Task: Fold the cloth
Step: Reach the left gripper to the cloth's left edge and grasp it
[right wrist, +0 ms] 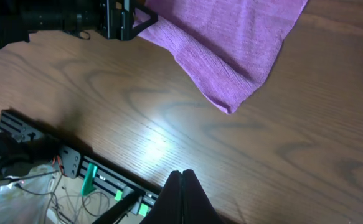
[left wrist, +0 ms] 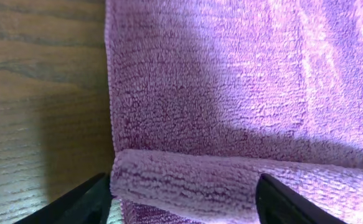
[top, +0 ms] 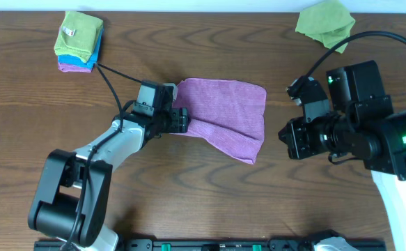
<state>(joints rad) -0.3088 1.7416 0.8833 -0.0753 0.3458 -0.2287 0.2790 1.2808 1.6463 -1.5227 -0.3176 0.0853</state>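
The left gripper (left wrist: 182,182) has its jaws spread wide, with a rolled-over lip at the cloth's (top: 227,115) left edge lying between them. The lilac cloth lies mid-table, partly doubled over, one corner pointing toward the front. The right gripper (right wrist: 181,179) is pressed closed on nothing, hovering over the bare wooden table (top: 189,202) right of the cloth. A crumpled lime-green cloth (top: 324,24) sits far right, a stack of small folded squares (top: 79,40) far left.
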